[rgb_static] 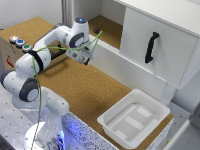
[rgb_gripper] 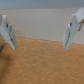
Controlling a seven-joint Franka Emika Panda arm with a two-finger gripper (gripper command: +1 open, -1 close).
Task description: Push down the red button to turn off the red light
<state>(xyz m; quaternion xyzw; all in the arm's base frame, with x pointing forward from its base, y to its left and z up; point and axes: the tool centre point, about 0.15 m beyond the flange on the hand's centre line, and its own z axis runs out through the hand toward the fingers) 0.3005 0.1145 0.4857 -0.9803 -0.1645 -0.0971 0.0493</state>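
The red button (rgb_static: pixel 13 38) has an orange-red cap and sits on top of a box (rgb_static: pixel 7 56) at the exterior view's far left, first in a row with a blue-capped button (rgb_static: pixel 20 43) and a green-capped button (rgb_static: pixel 26 48). My gripper (rgb_static: pixel 86 60) hangs over the cork tabletop (rgb_static: pixel 85 87), well to the exterior view's right of the buttons. In the wrist view my gripper (rgb_gripper: pixel 41 35) is open, its white fingers (rgb_gripper: pixel 10 32) spread wide with the white wall and cork between them. No button shows in the wrist view.
A white tray (rgb_static: pixel 134 117) sits at the table's near right corner. A white cabinet with a black handle (rgb_static: pixel 151 47) stands at the right. A green cable (rgb_static: pixel 60 48) runs along my arm. A low white wall (rgb_static: pixel 120 67) borders the cork.
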